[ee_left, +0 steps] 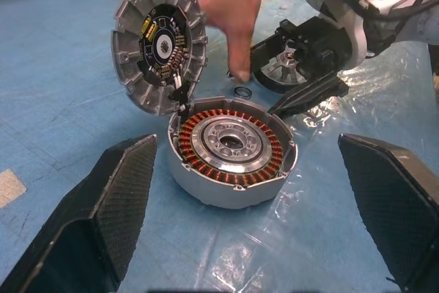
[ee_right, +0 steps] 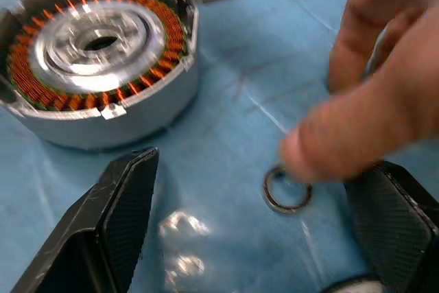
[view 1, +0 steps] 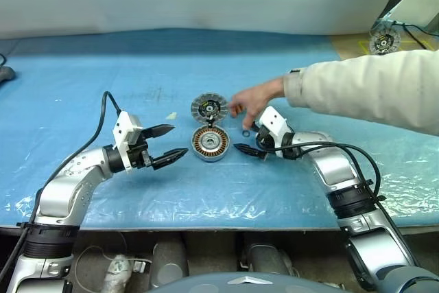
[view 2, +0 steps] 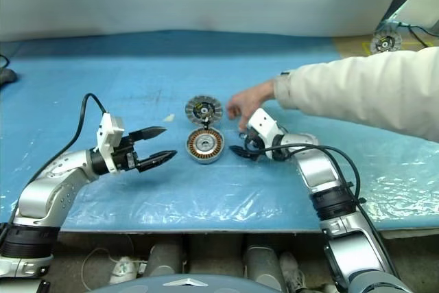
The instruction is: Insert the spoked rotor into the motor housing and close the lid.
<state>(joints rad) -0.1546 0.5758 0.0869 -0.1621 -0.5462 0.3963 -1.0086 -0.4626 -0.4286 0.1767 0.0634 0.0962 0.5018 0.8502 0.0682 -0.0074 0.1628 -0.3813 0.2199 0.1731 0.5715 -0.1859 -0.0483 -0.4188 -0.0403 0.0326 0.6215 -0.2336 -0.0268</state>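
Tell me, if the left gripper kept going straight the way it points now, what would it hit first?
Most likely the motor housing: it sits centred between the left gripper's open fingers in the wrist view, with nothing nearer. Depth is hard to judge.

Housing on table, mid-front. Lid just behind housing, lying flat, edges touching or nearly so. Left gripper left of housing, apart from it, off table surface. Right gripper right of housing, near it. Small ring on table right of housing, between housing and right gripper. Person's hand reaching in from right, behind right gripper, right of lid, fingertip at ring. Rotor right of ring, below right gripper.
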